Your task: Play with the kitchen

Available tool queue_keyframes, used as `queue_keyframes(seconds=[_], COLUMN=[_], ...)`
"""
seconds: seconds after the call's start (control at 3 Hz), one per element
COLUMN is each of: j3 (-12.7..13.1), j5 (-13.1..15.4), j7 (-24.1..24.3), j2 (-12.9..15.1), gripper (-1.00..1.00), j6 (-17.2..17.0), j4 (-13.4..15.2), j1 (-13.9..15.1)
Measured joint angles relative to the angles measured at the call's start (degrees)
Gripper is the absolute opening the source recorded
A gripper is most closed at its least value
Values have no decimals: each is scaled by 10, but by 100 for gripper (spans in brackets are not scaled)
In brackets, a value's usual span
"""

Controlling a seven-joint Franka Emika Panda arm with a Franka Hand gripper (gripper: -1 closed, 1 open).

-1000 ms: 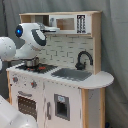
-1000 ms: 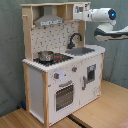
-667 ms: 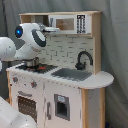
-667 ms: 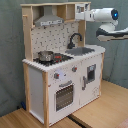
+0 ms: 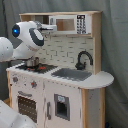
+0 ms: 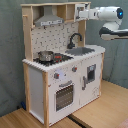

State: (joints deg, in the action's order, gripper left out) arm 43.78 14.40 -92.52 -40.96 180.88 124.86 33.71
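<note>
The kitchen [image 5: 60,95] [image 6: 60,80] is a tall white and light-wood toy. It has an oven door [image 6: 64,95], red knobs, a grey sink [image 5: 72,74] [image 6: 82,51] and a black faucet [image 5: 82,59] [image 6: 74,40]. A small metal pot [image 5: 33,62] [image 6: 46,56] stands on the hob. The range hood [image 6: 49,20] hangs under the upper shelf. My gripper [image 5: 52,27] [image 6: 81,14] is up at the upper shelf, level with the white microwave-like box [image 5: 82,23]. The white arm stretches out behind the gripper.
The kitchen stands on a light wooden surface [image 6: 102,107] in front of a grey curtain [image 5: 115,45]. A white link of the arm [image 5: 10,117] fills the lower corner on the first exterior view's left. A rounded counter end [image 5: 102,79] juts out beside the sink.
</note>
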Motion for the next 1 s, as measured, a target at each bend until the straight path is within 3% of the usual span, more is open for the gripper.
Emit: queue_keyframes(seconds=[0.33,0.67,1.0], j3=[-1,-6,-30], j5=[0,0,0], j7=[0,0,6], j2=[-4,-26,-76], gripper=[100,100,100], j6=[0,-1,19], j4=[0,4,-7], j1=[-2,-7,-2])
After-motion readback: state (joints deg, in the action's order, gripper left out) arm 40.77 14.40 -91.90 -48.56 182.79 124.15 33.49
